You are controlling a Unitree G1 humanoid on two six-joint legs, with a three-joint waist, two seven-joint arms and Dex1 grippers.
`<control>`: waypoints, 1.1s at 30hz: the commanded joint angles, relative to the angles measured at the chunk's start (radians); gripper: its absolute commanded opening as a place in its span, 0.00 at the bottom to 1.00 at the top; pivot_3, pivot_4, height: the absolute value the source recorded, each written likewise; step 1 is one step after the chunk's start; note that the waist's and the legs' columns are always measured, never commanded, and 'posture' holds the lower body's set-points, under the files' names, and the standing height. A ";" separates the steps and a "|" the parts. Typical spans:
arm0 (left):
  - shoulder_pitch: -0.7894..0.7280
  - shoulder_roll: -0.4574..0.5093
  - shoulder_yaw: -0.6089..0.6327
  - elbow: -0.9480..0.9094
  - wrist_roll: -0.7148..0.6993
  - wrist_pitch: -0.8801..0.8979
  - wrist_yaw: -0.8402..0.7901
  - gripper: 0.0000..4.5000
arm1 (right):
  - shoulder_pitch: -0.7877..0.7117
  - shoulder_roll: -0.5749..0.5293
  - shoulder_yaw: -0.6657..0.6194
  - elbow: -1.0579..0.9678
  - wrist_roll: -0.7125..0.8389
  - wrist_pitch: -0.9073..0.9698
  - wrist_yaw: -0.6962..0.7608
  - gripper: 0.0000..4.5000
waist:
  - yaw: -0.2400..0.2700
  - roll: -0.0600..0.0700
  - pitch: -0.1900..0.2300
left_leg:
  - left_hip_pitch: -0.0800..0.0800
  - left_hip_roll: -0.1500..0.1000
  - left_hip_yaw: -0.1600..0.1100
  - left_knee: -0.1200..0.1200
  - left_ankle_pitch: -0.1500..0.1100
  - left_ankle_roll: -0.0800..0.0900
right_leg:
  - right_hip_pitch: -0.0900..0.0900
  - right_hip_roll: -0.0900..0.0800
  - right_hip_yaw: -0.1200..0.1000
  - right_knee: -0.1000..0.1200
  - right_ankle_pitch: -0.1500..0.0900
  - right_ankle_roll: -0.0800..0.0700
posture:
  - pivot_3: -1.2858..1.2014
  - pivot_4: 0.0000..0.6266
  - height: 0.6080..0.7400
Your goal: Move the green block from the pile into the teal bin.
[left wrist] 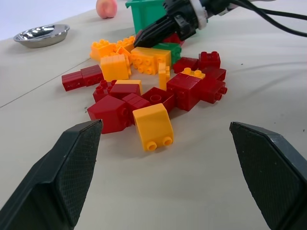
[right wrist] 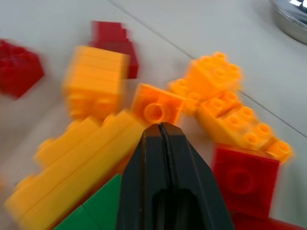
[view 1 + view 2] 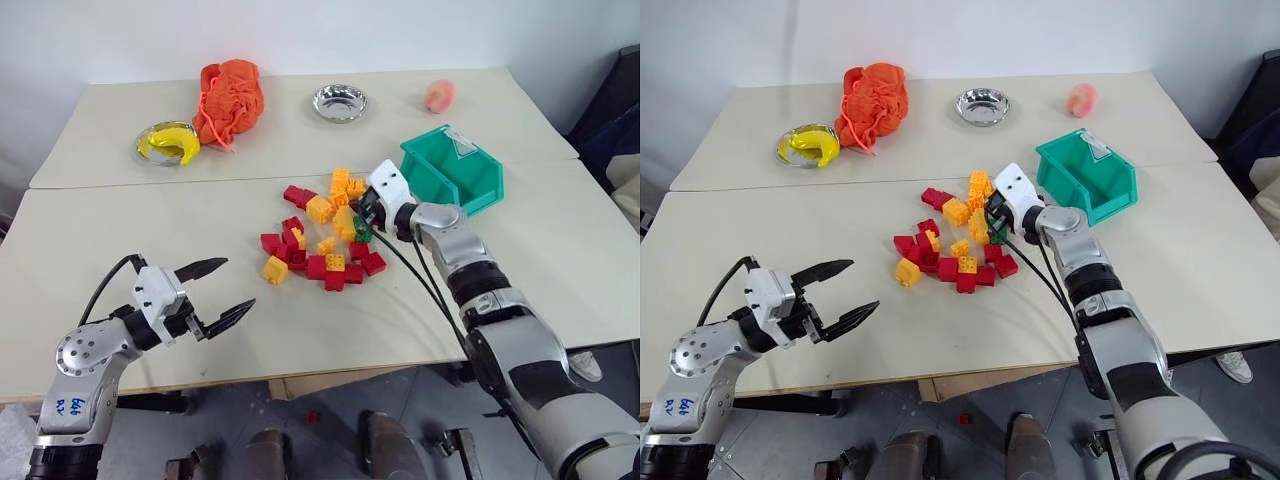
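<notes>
- Now we have our right gripper (image 2: 160, 125) pressed shut, empty, tip over the pile (image 3: 322, 232) beside the green block (image 2: 96, 208).
- We hold our left gripper (image 3: 218, 291) spread open, well apart.
- We see the teal bin (image 3: 452, 168) just beyond the pile.

On the table (image 3: 120, 270) I count one green block (image 3: 363, 236) among roughly twenty red and yellow bricks in the pile (image 3: 325, 235), one teal bin (image 3: 455, 170), two steel bowls (image 3: 340, 103), one orange cloth (image 3: 229, 101) and one peach (image 3: 440, 96).
</notes>
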 commanded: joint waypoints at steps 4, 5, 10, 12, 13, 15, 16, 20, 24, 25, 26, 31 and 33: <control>-0.007 -0.006 0.013 -0.034 -0.018 -0.018 -0.003 1.00 | 0.200 -0.101 0.023 -0.419 0.095 0.141 0.231 0.00 | 0.006 0.000 0.000 | 0.000 0.000 0.001 0.001 0.000 0.000 | 0.000 0.000 0.000 0.000 0.000 0.000 | 0.52 0.24 1.00; -0.007 -0.006 0.010 -0.035 -0.024 -0.013 -0.008 1.00 | 0.221 -0.115 0.009 -0.451 0.102 0.132 0.232 0.00 | 0.009 0.000 0.000 | 0.000 0.000 0.001 0.001 0.000 0.000 | 0.000 0.000 0.000 0.000 0.000 0.000 | 0.52 0.24 1.00; -0.015 0.000 -0.003 -0.033 -0.033 -0.005 -0.035 1.00 | 0.296 -0.198 -0.125 -0.512 0.174 -0.003 0.257 0.00 | 0.025 0.000 0.000 | 0.000 0.000 0.002 0.001 -0.001 0.000 | 0.000 0.000 0.000 0.000 0.000 0.000 | 0.52 0.24 1.00; -0.025 0.000 -0.006 -0.024 -0.037 -0.004 -0.047 1.00 | 0.348 -0.275 -0.180 -0.507 0.202 -0.019 0.302 0.00 | 0.036 0.000 0.000 | 0.000 0.000 0.002 0.001 -0.001 0.000 | 0.000 0.000 0.000 -0.001 0.000 0.000 | 0.52 0.24 1.00; -0.029 0.000 -0.006 -0.020 -0.040 -0.003 -0.055 1.00 | 0.371 -0.303 -0.208 -0.506 0.221 -0.029 0.318 0.04 | 0.042 0.000 0.000 | 0.000 0.000 0.001 0.001 -0.001 0.000 | 0.001 0.000 0.000 -0.001 0.000 0.000 | 0.52 0.24 1.00; -0.036 0.001 -0.007 -0.017 -0.049 0.001 -0.071 1.00 | 0.433 -0.370 -0.265 -0.511 0.259 -0.013 0.352 0.13 | 0.053 0.000 0.000 | 0.000 0.000 0.002 0.001 -0.001 0.001 | 0.001 0.000 0.000 -0.002 0.000 0.000 | 0.52 0.24 1.00; -0.038 0.001 -0.009 -0.018 -0.054 0.004 -0.081 1.00 | 0.468 -0.407 -0.299 -0.505 0.277 -0.014 0.374 0.20 | 0.052 0.000 0.000 | 0.000 0.000 0.002 0.001 -0.001 0.001 | 0.001 0.000 0.000 -0.002 0.000 0.000 | 0.52 0.24 1.00; -0.018 0.031 -0.037 -0.052 -0.100 0.060 -0.156 1.00 | 0.593 -0.523 -0.400 -0.463 0.305 -0.050 0.436 0.49 | 0.053 0.000 0.000 | 0.001 0.000 0.004 0.001 -0.001 0.001 | 0.002 0.000 0.000 -0.002 0.000 0.000 | 0.52 0.24 1.00; -0.014 0.043 -0.064 -0.054 -0.097 0.058 -0.209 1.00 | 0.657 -0.566 -0.412 -0.515 0.337 0.024 0.452 0.79 | 0.046 0.000 0.000 | 0.002 0.001 0.006 0.001 -0.001 0.001 | 0.002 0.000 0.000 -0.002 0.000 0.000 | 0.52 0.24 1.00; -0.016 0.043 -0.070 -0.052 -0.093 0.054 -0.218 1.00 | 0.664 -0.564 -0.398 -0.567 0.356 0.084 0.443 0.89 | 0.043 0.000 0.000 | 0.003 0.002 0.007 0.001 -0.001 0.001 | 0.002 0.001 0.000 -0.002 0.001 -0.001 | 0.52 0.24 1.00; -0.018 0.041 -0.075 -0.049 -0.087 0.046 -0.225 1.00 | 0.668 -0.557 -0.384 -0.627 0.380 0.149 0.425 0.97 | 0.041 0.000 0.000 | 0.004 0.003 0.008 0.001 -0.001 0.001 | 0.002 0.001 0.000 -0.002 0.001 -0.001 | 0.52 0.24 1.00; -0.031 0.027 -0.087 -0.037 -0.071 0.029 -0.222 1.00 | 0.624 -0.509 -0.276 -0.909 0.453 0.510 0.251 0.98 | 0.042 0.000 0.000 | 0.004 0.004 0.007 0.002 -0.001 0.001 | 0.001 0.001 0.000 -0.001 0.002 -0.002 | 0.52 0.24 1.00; -0.032 0.023 -0.087 -0.036 -0.067 0.027 -0.212 1.00 | 0.575 -0.503 -0.196 -0.993 0.434 0.669 0.166 0.98 | 0.051 0.000 0.000 | 0.003 0.004 0.007 0.002 -0.001 0.001 | 0.001 0.001 0.000 -0.001 0.002 -0.002 | 0.52 0.24 1.00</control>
